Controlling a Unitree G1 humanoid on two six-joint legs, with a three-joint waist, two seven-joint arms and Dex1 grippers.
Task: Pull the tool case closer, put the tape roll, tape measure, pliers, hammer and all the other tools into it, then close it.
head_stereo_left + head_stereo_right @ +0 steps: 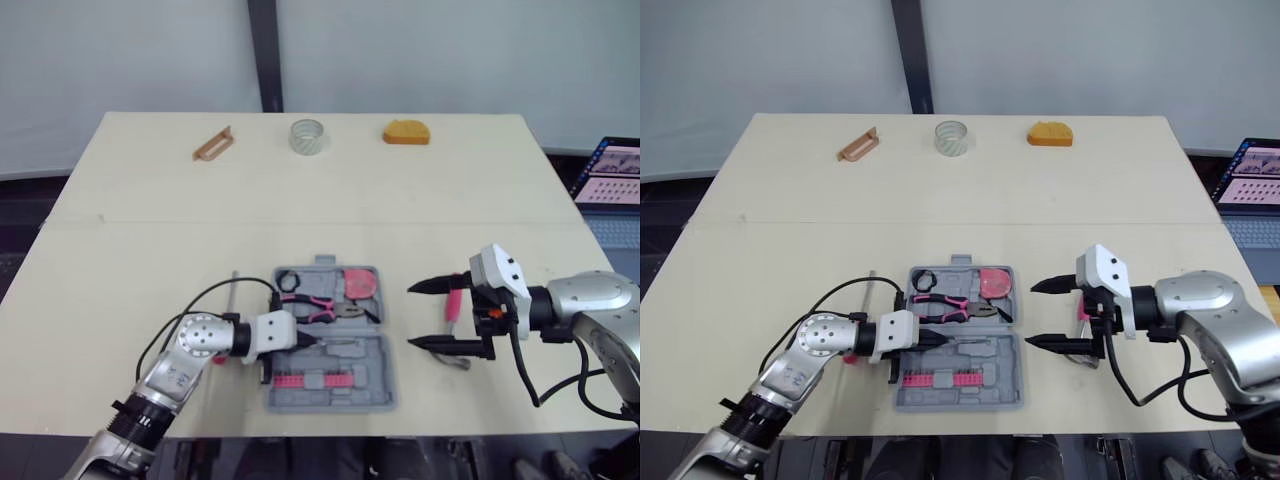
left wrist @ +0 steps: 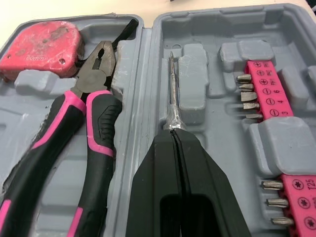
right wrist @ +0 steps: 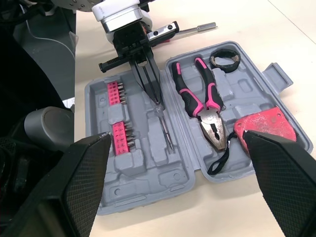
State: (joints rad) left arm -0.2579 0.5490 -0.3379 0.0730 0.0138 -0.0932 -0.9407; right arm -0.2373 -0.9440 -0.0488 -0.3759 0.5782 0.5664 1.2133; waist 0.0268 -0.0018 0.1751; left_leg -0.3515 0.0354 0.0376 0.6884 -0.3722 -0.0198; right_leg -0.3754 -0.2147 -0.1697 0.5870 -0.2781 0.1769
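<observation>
The grey tool case (image 1: pixel 372 378) lies open near the table's front edge. In it are a black tape roll (image 3: pixel 224 59), pink-handled pliers (image 2: pixel 91 118), a red tape measure (image 2: pixel 42 47) and pink bit holders (image 2: pixel 264 96). My left gripper (image 2: pixel 173 134) reaches in from the left. It is shut on a thin metal screwdriver shaft (image 2: pixel 171 86) that rests in a groove of the case's near half. My right gripper (image 1: pixel 412 316) stands open just right of the case, fingers pointing at it. A pink-handled tool (image 1: pixel 453 303) lies on the table behind those fingers, partly hidden.
A metal rod (image 1: pixel 235 287) lies on the table left of the case. Along the far edge sit a brown clip-like piece (image 1: pixel 212 143), a clear tape roll (image 1: pixel 308 136) and an orange object (image 1: pixel 406 132). A laptop (image 1: pixel 612 175) stands off the table's right side.
</observation>
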